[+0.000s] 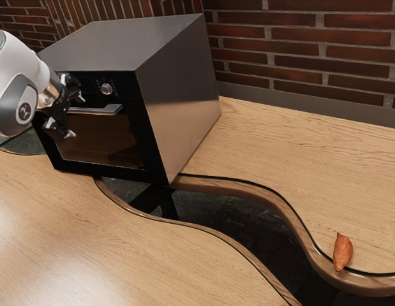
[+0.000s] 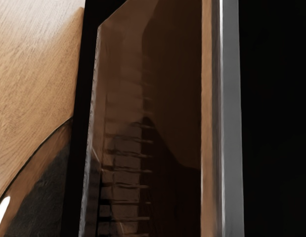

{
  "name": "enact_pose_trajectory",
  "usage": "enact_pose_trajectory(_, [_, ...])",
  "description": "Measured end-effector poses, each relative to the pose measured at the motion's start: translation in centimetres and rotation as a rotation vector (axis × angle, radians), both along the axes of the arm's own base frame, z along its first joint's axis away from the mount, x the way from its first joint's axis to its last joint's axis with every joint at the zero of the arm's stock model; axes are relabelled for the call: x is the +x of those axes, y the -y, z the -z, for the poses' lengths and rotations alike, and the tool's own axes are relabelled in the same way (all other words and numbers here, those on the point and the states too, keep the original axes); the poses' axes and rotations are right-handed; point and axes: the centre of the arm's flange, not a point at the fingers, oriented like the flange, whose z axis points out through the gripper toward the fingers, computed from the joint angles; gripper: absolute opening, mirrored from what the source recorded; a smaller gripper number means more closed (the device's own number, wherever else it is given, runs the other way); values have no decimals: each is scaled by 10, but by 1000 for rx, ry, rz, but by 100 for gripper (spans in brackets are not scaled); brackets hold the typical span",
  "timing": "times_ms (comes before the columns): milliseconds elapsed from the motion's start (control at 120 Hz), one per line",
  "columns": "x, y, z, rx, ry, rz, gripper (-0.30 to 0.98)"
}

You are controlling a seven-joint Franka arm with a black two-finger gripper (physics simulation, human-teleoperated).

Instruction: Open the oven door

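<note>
At the exterior view's left, the gripper point(image 1: 75, 116) is open in front of the oven door, one finger higher than the handle and the other lower. The silver handle point(image 1: 101, 109) runs across the upper door, its left end close to the fingers; whether they touch it I cannot tell. The oven door point(image 1: 104, 139) is closed, with dark glass in a black frame. In the wrist view the handle point(image 2: 231, 118) is a long grey bar beside the brown door glass point(image 2: 172, 84).
The oven's grey body point(image 1: 178, 95) stands on the wooden table point(image 1: 274, 146) before a brick wall point(image 1: 299, 51). A round knob point(image 1: 106, 88) sits above the handle. A curved dark gap point(image 1: 216, 207) divides the tabletop, with an orange sweet potato point(image 1: 342, 251) near its edge.
</note>
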Motion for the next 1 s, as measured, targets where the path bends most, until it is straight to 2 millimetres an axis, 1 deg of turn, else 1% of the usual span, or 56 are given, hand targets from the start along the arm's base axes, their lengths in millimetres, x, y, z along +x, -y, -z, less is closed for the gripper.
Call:
enact_pose_trajectory(133, [4,0,19,-12,-24,10,69])
enact_pose_trajectory(217, [4,-1,28,-20,-33,12,68])
enact_pose_trajectory(283, [-3,1,35,-33,-39,14,68])
enact_pose_trajectory(350, [-22,3,36,-46,-32,11,68])
enact_pose_trajectory(483, [-73,0,34,-63,-4,-17,69])
enact_pose_trajectory(550, [-98,-1,30,-67,19,-34,69])
enact_pose_trajectory(633, [-141,-8,20,-68,61,-77,68])
enact_pose_trajectory(650, [-144,-3,15,-62,69,-72,68])
enact_pose_trajectory(667, [-141,6,7,-52,78,-57,68])
enact_pose_trajectory(683, [-137,17,-6,-43,88,-40,68])
enact_pose_trajectory(700, [-125,33,-33,-40,111,-14,68])
enact_pose_trajectory(725, [-105,61,-82,-51,149,27,68])
enact_pose_trajectory(750, [-91,90,-120,-80,169,67,68])
enact_pose_trajectory(775, [-80,120,-145,-121,162,108,68])
enact_pose_trajectory(800, [-71,146,-156,-169,127,139,68])
enact_pose_trajectory(817, [-67,159,-158,-200,96,152,68])
enact_pose_trajectory(833, [-63,173,-157,-230,57,165,68])
enact_pose_trajectory(883, [-51,216,-134,-302,-82,201,68])
enact_pose_trajectory(900, [-50,225,-126,-320,-124,204,68])
enact_pose_trajectory(942, [-48,238,-108,-356,-219,188,69])
enact_pose_trajectory(967, [-47,242,-97,-374,-270,171,69])
enact_pose_trajectory(1000, [-46,244,-77,-397,-338,143,69])
